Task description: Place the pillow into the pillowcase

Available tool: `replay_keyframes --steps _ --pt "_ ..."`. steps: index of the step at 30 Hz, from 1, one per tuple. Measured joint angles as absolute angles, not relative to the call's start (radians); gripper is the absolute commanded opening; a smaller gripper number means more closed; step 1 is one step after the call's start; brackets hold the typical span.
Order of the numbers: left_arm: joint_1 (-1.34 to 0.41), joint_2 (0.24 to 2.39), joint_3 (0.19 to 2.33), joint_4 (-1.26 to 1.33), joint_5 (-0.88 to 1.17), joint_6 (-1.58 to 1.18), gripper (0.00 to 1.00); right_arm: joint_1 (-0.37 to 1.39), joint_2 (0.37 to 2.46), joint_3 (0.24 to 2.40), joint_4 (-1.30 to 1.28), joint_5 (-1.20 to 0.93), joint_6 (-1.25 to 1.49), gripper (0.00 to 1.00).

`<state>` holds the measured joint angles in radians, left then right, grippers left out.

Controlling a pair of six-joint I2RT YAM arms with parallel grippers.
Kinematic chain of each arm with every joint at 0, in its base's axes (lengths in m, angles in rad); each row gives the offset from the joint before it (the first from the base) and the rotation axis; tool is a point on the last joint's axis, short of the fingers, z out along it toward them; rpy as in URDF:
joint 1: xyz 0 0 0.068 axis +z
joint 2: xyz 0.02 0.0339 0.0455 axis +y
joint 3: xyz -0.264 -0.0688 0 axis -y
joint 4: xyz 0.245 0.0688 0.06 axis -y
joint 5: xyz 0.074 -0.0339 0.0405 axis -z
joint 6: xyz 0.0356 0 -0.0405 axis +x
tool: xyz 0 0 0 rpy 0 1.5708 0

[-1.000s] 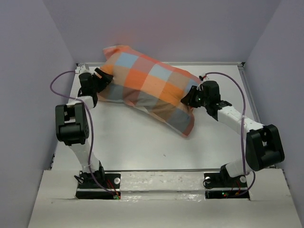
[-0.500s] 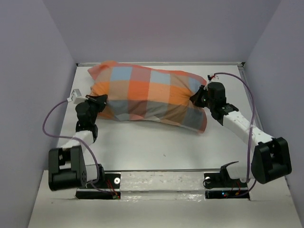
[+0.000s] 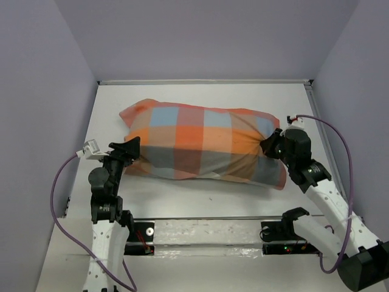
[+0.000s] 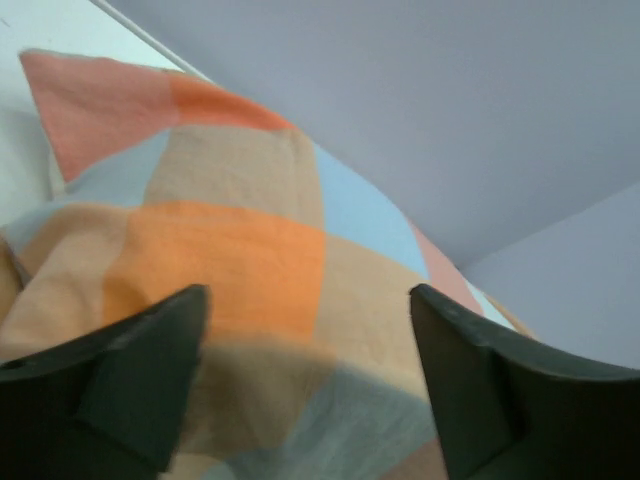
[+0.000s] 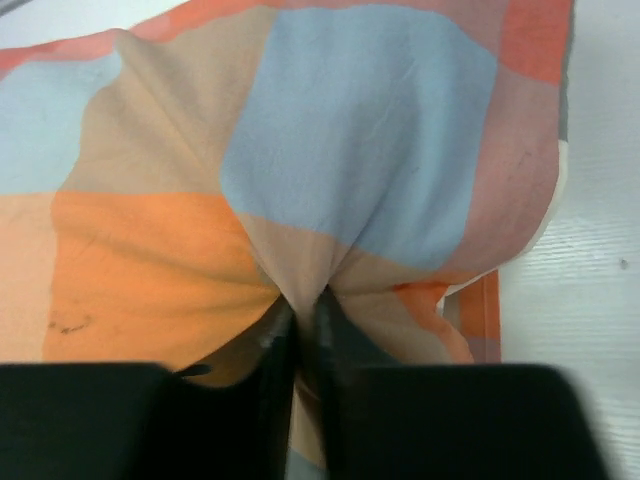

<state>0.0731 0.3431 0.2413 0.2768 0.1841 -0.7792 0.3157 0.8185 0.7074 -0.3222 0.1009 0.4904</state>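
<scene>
Although it had hung lifted a second before, the plump pillowcase (image 3: 200, 143) lay flat on the tabletop (image 3: 200, 194), nearer, pillow seemingly inside. Left fingers (image 4: 140, 380) stood apart at its left end; right fingers (image 5: 275, 350) pinched its right-end fabric.

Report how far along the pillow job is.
Done, by the look of it: the pillowcase lies plump and filled on the table, and no bare pillow shows from above. In hand: the right gripper pinches a fold at its right end; the left gripper stands open at the left end, holding nothing. Left: release, and check the opening, which these views do not show clearly.
</scene>
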Motion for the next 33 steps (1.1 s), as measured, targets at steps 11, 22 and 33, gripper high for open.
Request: replay_keyframes --steps 11,22,33 --pt "0.065 0.346 0.603 0.025 0.329 -0.611 0.99 0.315 0.756 0.801 -0.468 0.16 0.492 1.0" --pt "0.016 0.336 0.952 0.037 0.574 -0.498 0.99 0.314 0.458 1.134 -0.491 0.015 0.467 1.0" --pt "-0.02 0.31 0.919 0.038 0.645 -0.48 0.99 0.314 0.301 1.113 -0.499 0.051 0.447 1.0"
